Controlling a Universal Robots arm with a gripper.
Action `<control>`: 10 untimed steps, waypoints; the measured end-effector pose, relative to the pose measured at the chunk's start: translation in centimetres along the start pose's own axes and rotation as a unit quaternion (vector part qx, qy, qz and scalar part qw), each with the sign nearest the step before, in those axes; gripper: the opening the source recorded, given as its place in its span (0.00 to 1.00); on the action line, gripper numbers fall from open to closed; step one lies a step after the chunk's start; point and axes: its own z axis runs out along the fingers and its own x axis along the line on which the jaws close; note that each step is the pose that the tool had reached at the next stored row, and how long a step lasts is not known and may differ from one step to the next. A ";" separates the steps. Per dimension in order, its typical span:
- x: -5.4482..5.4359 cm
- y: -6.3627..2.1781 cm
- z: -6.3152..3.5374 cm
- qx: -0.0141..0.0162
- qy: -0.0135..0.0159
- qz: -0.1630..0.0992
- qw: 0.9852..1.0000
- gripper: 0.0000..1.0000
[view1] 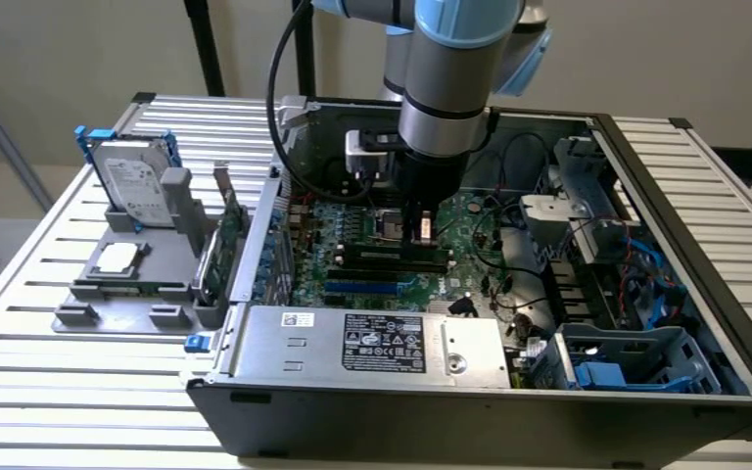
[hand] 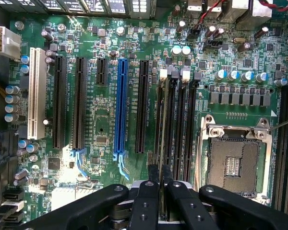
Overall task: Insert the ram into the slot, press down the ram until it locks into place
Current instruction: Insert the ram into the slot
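Slatted metal surface [view1: 36,392] carries an open computer case [view1: 481,421]. Nearest the exterior camera lies its silver power supply [view1: 376,343]. Just beyond, on the green motherboard [view1: 350,211], runs the blue slot [view1: 369,287], and past that sits the row of parallel black memory sockets.

The ram [view1: 379,254] stands on edge along the slot [hand: 164,74], which is the memory socket on the blue slot's side. The hand [view1: 422,235] comes straight down onto it. Its black fingers [hand: 152,175] are drawn close together, pinching the stick's upper edge toward its end on the exterior view's right.

By my reading the insertion step is in hand, with the stick lined up with its socket and at or just inside the mouth. Whether it is fully seated, or the white end clip has snapped in, I cannot tell.

The pressing would call for a straight downward push. The board must be kept upright and level, so that neither end rides up before the clips catch.

Farther back lies the bare processor socket [hand: 235,163]. The arm [view1: 448,88] rises out of the case above it. Well apart, at the exterior view's left, a grey tray [view1: 115,294] props up a hard drive [view1: 134,181].
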 end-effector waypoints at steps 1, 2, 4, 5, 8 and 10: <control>0.0 0.01 0.00 0.000 0.000 0.000 1.000 0.13; 0.0 0.01 0.01 0.001 0.000 0.000 1.000 0.13; 0.0 0.02 0.00 0.002 0.000 0.000 1.000 0.13; 0.0 0.04 0.00 0.002 0.000 0.000 1.000 0.13; 0.0 0.15 0.00 0.003 0.000 0.000 1.000 0.13; 0.0 0.21 0.01 0.004 0.000 0.000 1.000 0.13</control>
